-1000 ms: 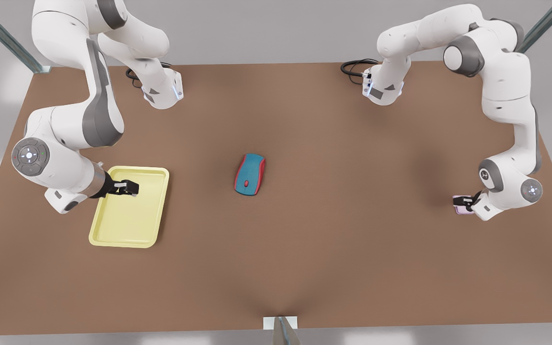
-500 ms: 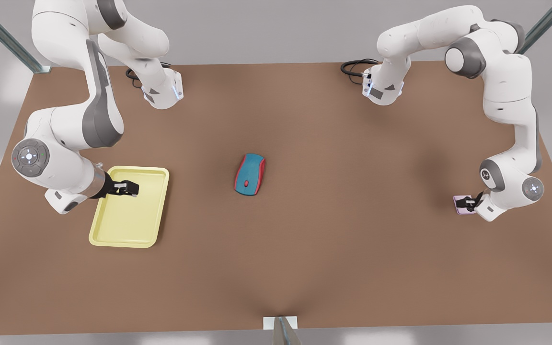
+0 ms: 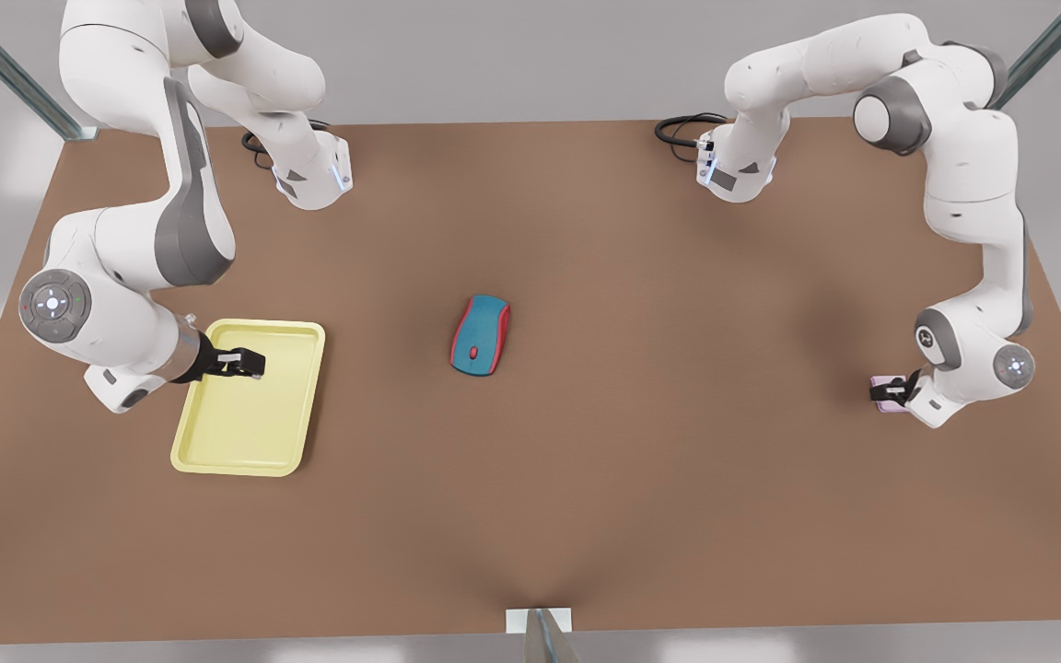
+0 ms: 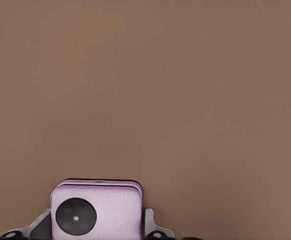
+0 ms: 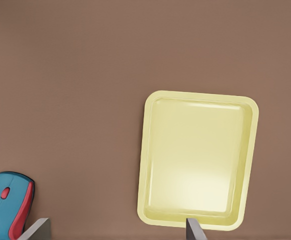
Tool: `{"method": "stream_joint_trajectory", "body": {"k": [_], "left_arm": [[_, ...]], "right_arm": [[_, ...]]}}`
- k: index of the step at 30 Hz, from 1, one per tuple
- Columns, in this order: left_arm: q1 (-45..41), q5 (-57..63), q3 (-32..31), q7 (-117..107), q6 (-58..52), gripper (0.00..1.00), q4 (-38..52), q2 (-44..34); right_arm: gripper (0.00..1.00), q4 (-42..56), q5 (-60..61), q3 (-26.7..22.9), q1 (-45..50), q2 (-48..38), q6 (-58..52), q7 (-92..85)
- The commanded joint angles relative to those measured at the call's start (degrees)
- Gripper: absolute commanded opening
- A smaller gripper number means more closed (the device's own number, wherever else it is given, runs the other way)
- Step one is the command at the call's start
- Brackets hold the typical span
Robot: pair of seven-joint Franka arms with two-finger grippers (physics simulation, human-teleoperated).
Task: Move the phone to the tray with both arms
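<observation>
Front view: left pincer (image 3: 891,393) clamps phone (image 3: 882,381) — right pincer (image 3: 251,366) apart above tray (image 3: 245,451).

My brown table (image 3: 641,479), teal-and-red mouse (image 3: 481,335) lying at its middle; pale yellow tray (image 3: 250,442) flat on it, well off toward the front view's left of the mouse; pink phone (image 3: 882,381) far on the mouse's other side
</observation>
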Motion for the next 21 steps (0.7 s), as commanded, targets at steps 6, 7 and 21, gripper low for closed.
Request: {"method": "stream_joint_trajectory", "body": {"k": [6, 7, 21], "left_arm": [[-0.1, 0.3, -0.2, -5.4, -0.7, 0.73, 0.2, -1.2], [-0.3, 0.3, -0.1, -5.4, -0.8, 0.73, 0.2, -1.2], [-47.9, -0.7, -3.2, -82.4, -18.3, 0.74, 27.6, 8.1]], "right_arm": [[1.0, 0.0, -0.1, 0.0, 0.0, -0.1, 0.0, -0.3], [1.0, 0.0, -0.1, 0.0, 0.0, -0.1, -0.1, -0.3], [1.0, 0.1, 0.2, -0.1, 0.0, 0.2, 0.0, -0.4]]}}
